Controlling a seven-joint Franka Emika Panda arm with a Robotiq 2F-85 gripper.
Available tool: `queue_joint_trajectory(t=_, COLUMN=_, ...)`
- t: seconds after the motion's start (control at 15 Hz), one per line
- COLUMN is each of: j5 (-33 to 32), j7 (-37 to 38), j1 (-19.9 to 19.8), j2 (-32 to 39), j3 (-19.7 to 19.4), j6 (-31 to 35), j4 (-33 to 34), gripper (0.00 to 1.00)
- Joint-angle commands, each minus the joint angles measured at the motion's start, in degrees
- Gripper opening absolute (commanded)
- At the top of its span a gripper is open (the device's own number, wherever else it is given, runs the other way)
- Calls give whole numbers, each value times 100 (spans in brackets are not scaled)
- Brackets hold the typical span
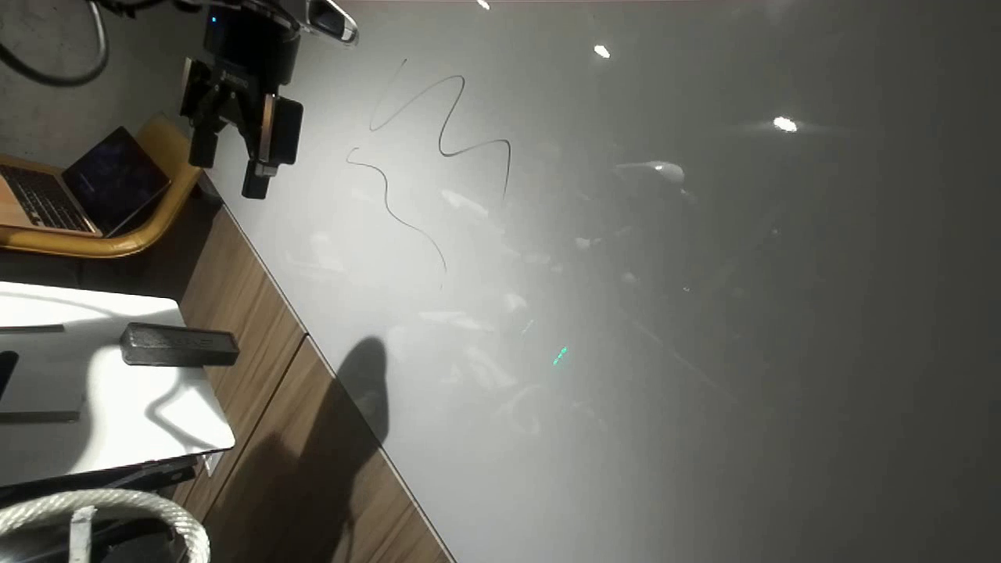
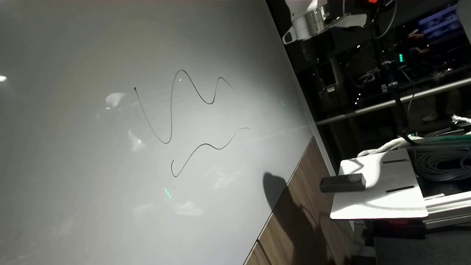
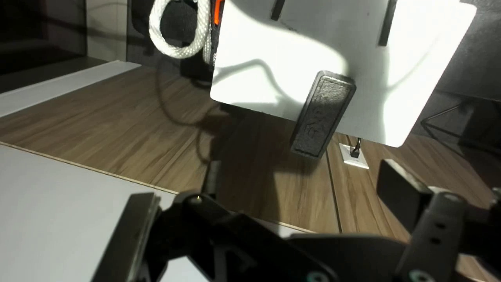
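One hand, spread and empty, well apart from a dark eraser-like block that lies on the white table, one end jutting past its edge, presumably for easier gripping; nearby, a glossy board bearing two wavy dark lines.

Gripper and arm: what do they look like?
The gripper is black, with blocky, pale-edged fingers, a small blue light and a faint marking too small to read. The visible arm is white with a shiny silver band. A grey cable loops nearby.
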Motion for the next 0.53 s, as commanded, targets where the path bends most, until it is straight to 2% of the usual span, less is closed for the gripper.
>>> queue_joint_trajectory(t=0.0, j5=187, j7=482, j1=246, j2=684, j3=185, j6=634, j4=-13, gripper=100)
queue_joint_trajectory(t=0.47, j5=373, j7=1005, j1=428, j2=1715, j3=314, j6=1537, j4=-122, gripper=100)
